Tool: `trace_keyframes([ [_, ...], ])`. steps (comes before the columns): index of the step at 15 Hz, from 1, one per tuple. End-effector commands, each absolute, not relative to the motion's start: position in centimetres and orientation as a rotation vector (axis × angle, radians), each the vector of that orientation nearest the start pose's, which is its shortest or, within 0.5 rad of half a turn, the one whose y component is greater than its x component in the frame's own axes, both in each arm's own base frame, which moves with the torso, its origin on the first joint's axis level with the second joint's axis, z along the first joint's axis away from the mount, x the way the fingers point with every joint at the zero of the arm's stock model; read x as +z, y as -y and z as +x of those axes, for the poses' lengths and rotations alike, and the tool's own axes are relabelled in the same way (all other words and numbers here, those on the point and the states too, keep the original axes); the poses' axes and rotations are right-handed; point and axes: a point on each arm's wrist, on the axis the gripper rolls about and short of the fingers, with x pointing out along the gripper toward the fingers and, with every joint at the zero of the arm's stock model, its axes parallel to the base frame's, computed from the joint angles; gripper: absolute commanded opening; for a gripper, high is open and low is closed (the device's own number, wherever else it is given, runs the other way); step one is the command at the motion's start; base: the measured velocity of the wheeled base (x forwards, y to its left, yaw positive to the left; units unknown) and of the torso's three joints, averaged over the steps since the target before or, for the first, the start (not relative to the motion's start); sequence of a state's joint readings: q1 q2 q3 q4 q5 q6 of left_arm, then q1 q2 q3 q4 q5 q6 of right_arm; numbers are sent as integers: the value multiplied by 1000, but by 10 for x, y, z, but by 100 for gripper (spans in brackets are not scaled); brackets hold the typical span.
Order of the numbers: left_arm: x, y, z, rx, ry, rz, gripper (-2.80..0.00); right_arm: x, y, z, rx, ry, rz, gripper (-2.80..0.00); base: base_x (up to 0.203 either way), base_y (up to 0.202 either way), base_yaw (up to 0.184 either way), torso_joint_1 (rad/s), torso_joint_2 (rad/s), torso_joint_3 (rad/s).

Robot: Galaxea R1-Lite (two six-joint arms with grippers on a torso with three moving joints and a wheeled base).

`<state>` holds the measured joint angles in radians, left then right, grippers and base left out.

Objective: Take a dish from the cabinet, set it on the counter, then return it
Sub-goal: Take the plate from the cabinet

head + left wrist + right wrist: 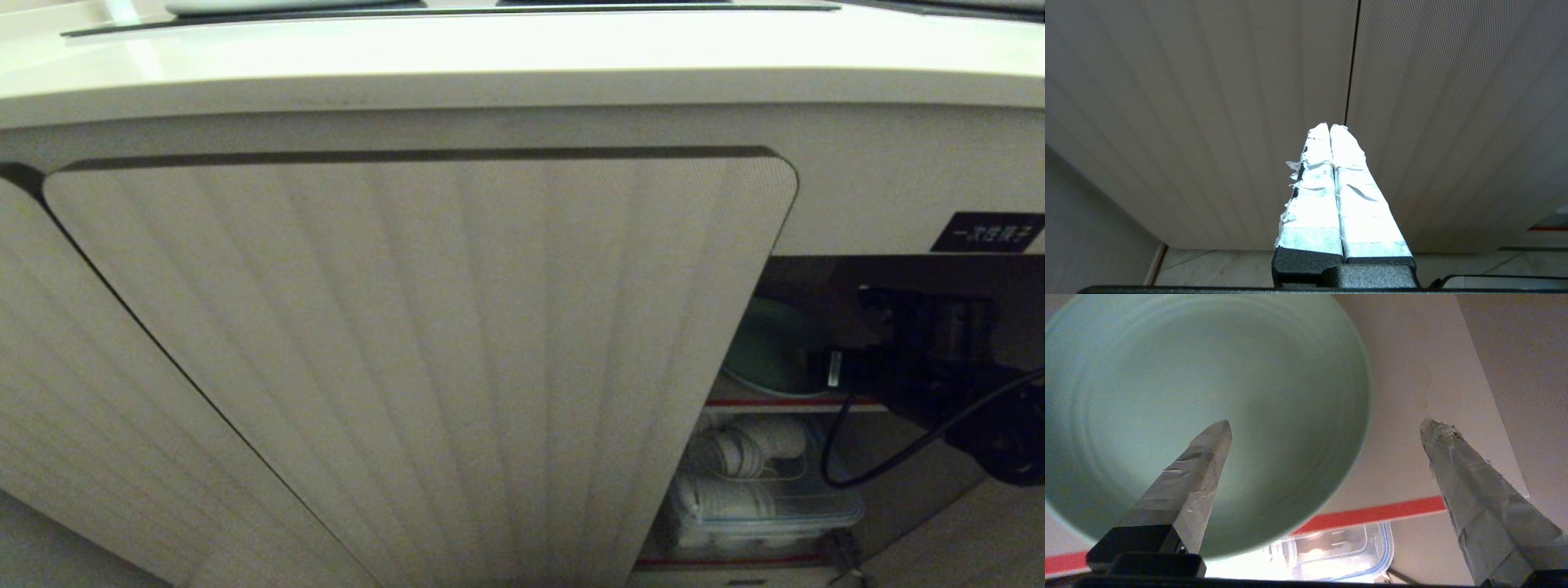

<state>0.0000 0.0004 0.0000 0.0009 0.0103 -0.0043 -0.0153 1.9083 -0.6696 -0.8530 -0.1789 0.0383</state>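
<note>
**A:** Cream counter (522,57) runs across the top of the head view, with the edge of a black cooktop panel (449,10) set into it. What sits below?

**B:** A ribbed, round-cornered door (424,351) fills most of that view. To its right the cabinet (882,196) stands open, with a small black label (988,232) above the opening. Its white characters are too small for me to read for certain.

**A:** And inside?

**B:** The dish (763,347), pale green, lies on the upper red-edged shelf (775,403). The right gripper (878,322) is a dark shape reaching in just beside it, a black cable (898,457) looping down from the arm. On the shelf below sits a clear box (759,502) with white pieces in it.

**A:** Left wrist view?

**B:** The left gripper (1330,127) points at the seam between two ribbed doors, well apart from the open cabinet. Its white-taped fingers (1314,196) are pressed together, holding nothing. A strip of tiled floor (1216,265) shows below the doors.

**A:** Right wrist view?

**B:** The dish (1208,396) fills most of it, seen from close by, lying on the shelf whose red edge (1372,512) shows beyond the rim. The taped fingers (1196,473) are spread wide: one is over the dish, the other over the bare shelf beside it. Whether either touches the dish, I cannot tell. The clear box (1343,555), blue-rimmed, shows below the shelf edge.
</note>
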Motion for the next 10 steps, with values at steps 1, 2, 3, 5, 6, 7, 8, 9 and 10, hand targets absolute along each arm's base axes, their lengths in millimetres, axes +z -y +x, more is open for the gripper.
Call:
trace_keyframes([
  [1,75,0,-23,11,-1,-5,-280,103,9,327,-201,-361,5,0,0,0,0,0,0,0],
  [2,75,0,-23,11,0,-5,-280,103,9,328,-201,-354,5,0,0,0,0,0,0,0],
  [3,75,0,-23,11,-1,-5,-280,103,9,328,-200,-343,5,0,0,0,0,0,0,0],
  [5,75,0,-23,11,-1,-5,-280,103,9,329,-201,-337,4,0,0,0,0,0,0,0],
  [6,75,0,-23,11,0,-5,-280,103,9,329,-202,-337,4,0,0,0,0,0,0,0],
  [7,75,0,-23,11,-1,-5,-280,104,11,329,-209,-335,5,0,0,0,0,0,0,0],
  [8,75,0,-23,11,-1,-5,-280,104,12,329,-217,-336,5,0,0,0,0,0,0,0],
  [9,75,0,-23,11,0,-5,-280,104,14,328,-223,-335,6,0,0,0,0,0,0,0],
  [10,75,0,-23,11,0,-5,-280,104,14,328,-225,-335,8,0,0,0,0,0,0,0],
])
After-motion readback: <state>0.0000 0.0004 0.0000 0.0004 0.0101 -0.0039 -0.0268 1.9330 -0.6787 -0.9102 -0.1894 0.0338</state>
